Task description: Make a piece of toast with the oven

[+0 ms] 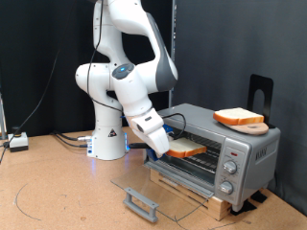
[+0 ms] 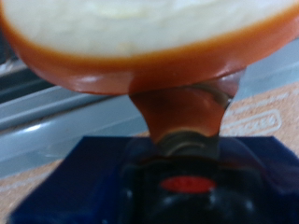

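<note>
The silver toaster oven (image 1: 225, 149) stands at the exterior view's right with its glass door (image 1: 158, 187) folded down flat and its grey bar handle (image 1: 141, 202) toward the front. My gripper (image 1: 161, 144) is at the oven's open mouth, shut on the black handle of a spatula carrying a piece of toast (image 1: 187, 149) with pale face and orange-tan crust, held over the wire rack (image 1: 187, 166). In the wrist view the toast (image 2: 149, 33) fills the frame's upper part, resting on the spatula. A second slice (image 1: 238, 117) lies on a round wooden board (image 1: 251, 127) atop the oven.
Two knobs (image 1: 230, 165) are on the oven's front right. The robot base (image 1: 107, 139) stands behind, with cables and a small box (image 1: 17, 142) at the exterior view's left. A black stand (image 1: 261, 91) rises behind the oven. A blue block (image 2: 93, 182) shows in the wrist view.
</note>
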Robot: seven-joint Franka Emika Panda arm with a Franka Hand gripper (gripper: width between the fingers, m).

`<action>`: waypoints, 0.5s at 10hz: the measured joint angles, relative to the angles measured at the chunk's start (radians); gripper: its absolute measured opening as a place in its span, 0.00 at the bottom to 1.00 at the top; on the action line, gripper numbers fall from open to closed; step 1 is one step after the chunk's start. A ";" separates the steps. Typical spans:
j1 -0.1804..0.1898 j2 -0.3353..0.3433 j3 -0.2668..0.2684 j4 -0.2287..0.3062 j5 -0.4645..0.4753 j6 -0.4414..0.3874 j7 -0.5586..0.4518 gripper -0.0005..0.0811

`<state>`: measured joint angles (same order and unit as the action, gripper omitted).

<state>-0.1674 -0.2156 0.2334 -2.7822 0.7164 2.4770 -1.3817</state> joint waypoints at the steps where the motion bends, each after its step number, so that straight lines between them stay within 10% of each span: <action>1: 0.007 -0.004 0.014 0.000 0.012 0.012 0.001 0.49; 5: 0.019 -0.043 0.087 -0.007 0.002 0.120 0.003 0.49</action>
<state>-0.1481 -0.2586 0.3207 -2.7892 0.7189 2.5972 -1.3783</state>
